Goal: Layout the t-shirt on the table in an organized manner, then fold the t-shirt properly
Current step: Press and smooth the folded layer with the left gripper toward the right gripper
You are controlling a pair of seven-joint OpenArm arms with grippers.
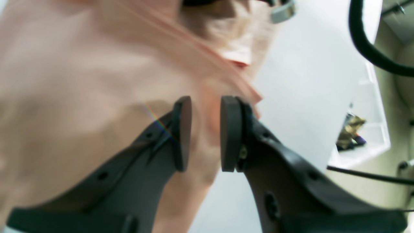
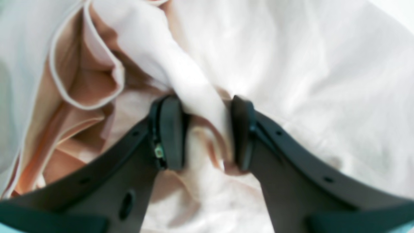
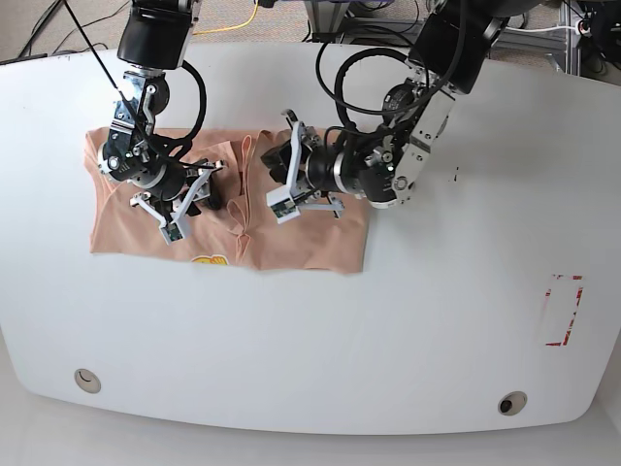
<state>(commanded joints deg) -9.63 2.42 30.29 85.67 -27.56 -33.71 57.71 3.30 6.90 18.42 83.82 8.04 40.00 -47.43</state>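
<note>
Shirt (image 3: 301, 243) lies rumpled on the bench's (image 3: 388, 349) far left part, long axis left-right. Right gripper (image 2: 203, 132) pinches a raised fold of it. Left gripper (image 1: 205, 132) hovers part-open over the cloth, holding nothing.

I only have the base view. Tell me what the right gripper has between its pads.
Observer: The right wrist view shows the right gripper closed on a bunched fold of the t-shirt.
Operator: Now report the left gripper.
Observer: In the left wrist view the left gripper has its pads apart with cloth showing in the gap. It is not gripping anything.
Operator: Tell me what lies beside that gripper.
Observer: In that view, bare table lies to its right, just past an edge of the shirt.
</note>
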